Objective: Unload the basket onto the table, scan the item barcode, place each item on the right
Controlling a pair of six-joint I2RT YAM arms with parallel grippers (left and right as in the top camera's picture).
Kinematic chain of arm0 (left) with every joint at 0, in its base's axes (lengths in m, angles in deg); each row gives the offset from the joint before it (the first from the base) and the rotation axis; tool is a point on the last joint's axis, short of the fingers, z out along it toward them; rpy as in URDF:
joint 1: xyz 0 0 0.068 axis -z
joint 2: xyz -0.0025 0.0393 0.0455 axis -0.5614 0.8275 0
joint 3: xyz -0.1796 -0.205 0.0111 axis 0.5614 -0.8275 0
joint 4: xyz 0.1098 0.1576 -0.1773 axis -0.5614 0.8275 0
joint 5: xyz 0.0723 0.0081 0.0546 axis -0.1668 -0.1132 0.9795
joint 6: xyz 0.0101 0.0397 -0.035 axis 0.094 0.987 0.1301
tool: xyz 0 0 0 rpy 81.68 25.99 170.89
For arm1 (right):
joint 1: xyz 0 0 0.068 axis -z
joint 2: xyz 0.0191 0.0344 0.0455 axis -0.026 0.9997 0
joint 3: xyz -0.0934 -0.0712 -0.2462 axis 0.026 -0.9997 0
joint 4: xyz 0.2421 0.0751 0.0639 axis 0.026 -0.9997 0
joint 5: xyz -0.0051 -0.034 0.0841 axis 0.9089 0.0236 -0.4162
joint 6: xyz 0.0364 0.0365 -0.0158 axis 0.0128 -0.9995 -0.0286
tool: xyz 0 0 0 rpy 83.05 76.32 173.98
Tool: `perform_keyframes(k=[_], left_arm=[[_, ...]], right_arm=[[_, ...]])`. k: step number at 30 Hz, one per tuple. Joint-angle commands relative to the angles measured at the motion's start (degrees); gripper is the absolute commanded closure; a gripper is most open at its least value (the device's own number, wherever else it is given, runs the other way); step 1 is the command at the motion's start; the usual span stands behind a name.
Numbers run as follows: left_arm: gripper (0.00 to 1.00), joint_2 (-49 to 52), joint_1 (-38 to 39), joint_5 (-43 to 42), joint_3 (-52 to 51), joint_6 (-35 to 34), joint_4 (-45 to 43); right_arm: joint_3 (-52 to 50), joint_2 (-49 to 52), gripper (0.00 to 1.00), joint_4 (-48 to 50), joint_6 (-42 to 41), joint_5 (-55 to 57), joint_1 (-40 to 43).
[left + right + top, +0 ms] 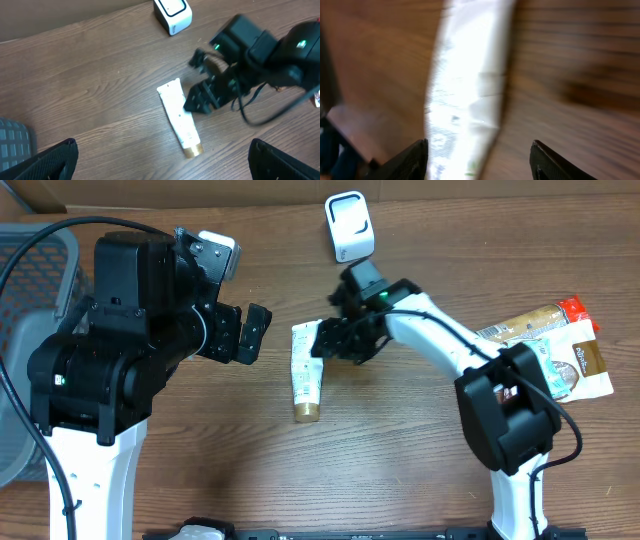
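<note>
The white tube (306,375) is lying flat on the table (210,480). The left gripper (250,333) is hanging beside it, spread wide and empty. The right gripper (322,340) is reaching over its flat end, fingers apart. It should be squeezing softly, then showing the barcode to the far scanner (348,225).

Wood-grain table (300,490), dark brown, grain running left to right. Grey plastic basket (45,265) at the left edge, slotted wall, only part in frame; one corner of it also shows low in the left wrist view (12,142). Right side: two food pouches, overlapping, a tan one with a red corner (548,318) and a white-and-brown one (580,365). Print unreadable. Brown cardboard (200,192) along the far edge.
</note>
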Motion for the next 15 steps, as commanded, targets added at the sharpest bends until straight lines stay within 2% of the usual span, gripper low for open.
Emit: perform_keyframes(k=[1, 9, 15], left_arm=[[0.01, 0.44, -0.09, 0.13, 0.00, -0.72, -0.02], [0.00, 0.44, -0.09, 0.13, 0.00, -0.72, 0.00], [0.00, 0.44, -0.09, 0.13, 0.00, -0.74, -0.02]], right_arm=[[0.90, 0.17, 0.35, 0.26, 2.32, -2.84, -5.64], [0.11, 1.03, 0.38, 0.98, -5.60, 11.47, -15.08], [-0.35, 1.25, 0.44, 0.07, -5.62, 14.82, -16.87]])
